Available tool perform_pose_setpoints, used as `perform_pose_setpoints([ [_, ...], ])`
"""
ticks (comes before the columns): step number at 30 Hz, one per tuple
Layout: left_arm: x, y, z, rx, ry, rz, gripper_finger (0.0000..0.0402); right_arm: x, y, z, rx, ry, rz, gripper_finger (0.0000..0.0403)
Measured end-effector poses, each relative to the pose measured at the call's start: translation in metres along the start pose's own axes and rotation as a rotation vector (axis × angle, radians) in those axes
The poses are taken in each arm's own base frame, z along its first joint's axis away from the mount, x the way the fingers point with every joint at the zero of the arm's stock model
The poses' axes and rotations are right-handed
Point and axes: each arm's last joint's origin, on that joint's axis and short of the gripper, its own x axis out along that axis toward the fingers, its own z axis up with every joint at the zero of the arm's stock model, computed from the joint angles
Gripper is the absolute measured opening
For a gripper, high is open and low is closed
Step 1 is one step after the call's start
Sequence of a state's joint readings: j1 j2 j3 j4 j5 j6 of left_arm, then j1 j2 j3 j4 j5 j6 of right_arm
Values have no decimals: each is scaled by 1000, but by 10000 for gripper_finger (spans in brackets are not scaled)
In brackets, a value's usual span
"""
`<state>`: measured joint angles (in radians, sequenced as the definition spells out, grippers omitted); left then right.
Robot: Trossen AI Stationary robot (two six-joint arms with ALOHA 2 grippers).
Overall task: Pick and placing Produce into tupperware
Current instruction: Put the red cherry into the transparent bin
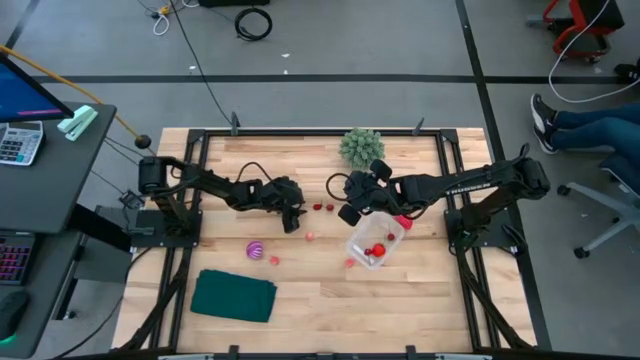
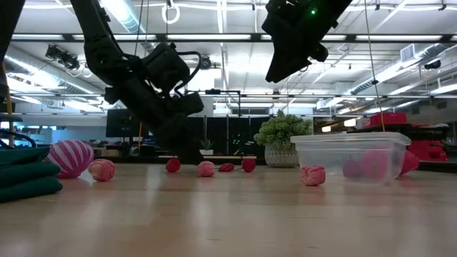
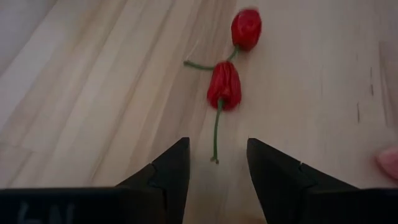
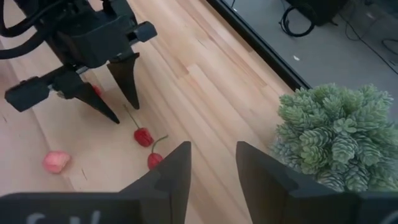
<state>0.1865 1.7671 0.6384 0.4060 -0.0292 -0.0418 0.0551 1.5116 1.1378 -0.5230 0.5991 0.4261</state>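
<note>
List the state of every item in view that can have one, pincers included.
left pincer: open, empty, low over the table facing two stemmed red pieces
right pincer: open, empty, raised above the table
tupperware: upright, lidless, a few red pieces inside
purple-striped ball: loose on the table, outside the tupperware
green cloth: folded, lying flat
green plant: upright

Open-plan lab: ceiling strip lights, floor cables.
</note>
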Motion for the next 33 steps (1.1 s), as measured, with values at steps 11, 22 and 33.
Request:
perform_pose_setpoints([
  [11, 0, 0, 0, 0, 2, 0, 100, 0, 0, -1, -4, 6, -3, 133],
  [22, 0, 0, 2, -2, -17, 8, 11, 0, 0, -1, -4, 6, -3, 133],
  [33, -14, -50, 50, 39, -285, -159, 4, 0, -5, -8, 63, 51, -80, 132],
])
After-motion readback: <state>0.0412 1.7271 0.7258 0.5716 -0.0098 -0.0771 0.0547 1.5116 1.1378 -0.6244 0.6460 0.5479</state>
